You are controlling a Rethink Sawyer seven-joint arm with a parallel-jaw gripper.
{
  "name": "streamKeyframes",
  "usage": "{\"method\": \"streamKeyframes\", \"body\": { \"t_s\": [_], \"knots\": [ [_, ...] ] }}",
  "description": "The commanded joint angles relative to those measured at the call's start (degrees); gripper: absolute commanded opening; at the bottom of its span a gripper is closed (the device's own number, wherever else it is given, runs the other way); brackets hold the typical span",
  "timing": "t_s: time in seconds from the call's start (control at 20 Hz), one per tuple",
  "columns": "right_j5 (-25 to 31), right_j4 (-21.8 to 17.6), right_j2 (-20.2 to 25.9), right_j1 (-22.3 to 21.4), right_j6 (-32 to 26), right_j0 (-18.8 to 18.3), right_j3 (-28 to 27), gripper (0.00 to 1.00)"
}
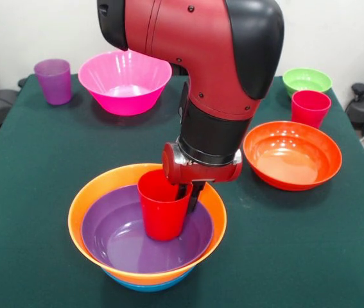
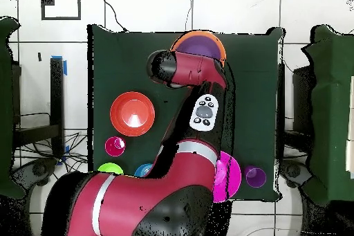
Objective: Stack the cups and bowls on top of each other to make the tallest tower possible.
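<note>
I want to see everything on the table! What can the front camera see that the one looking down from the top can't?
Only the front view shows the gripper at a red cup standing in the purple bowl, with a blue bowl beneath the stack. Only the overhead view shows a small blue bowl near the green bowl. Both show the red-orange bowl, pink bowl and purple cup.
</note>
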Motion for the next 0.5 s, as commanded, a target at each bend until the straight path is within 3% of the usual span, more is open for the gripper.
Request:
{"method": "streamKeyframes", "body": {
  "t_s": [0.05,0.5],
  "knots": [
    [0.78,-3.17,5.42,0.7,4.14,0.98,1.92,0.0],
    [2.24,-3.54,5.78,-0.8,2.24,0.62,2.59,0.0]
  ]
}}
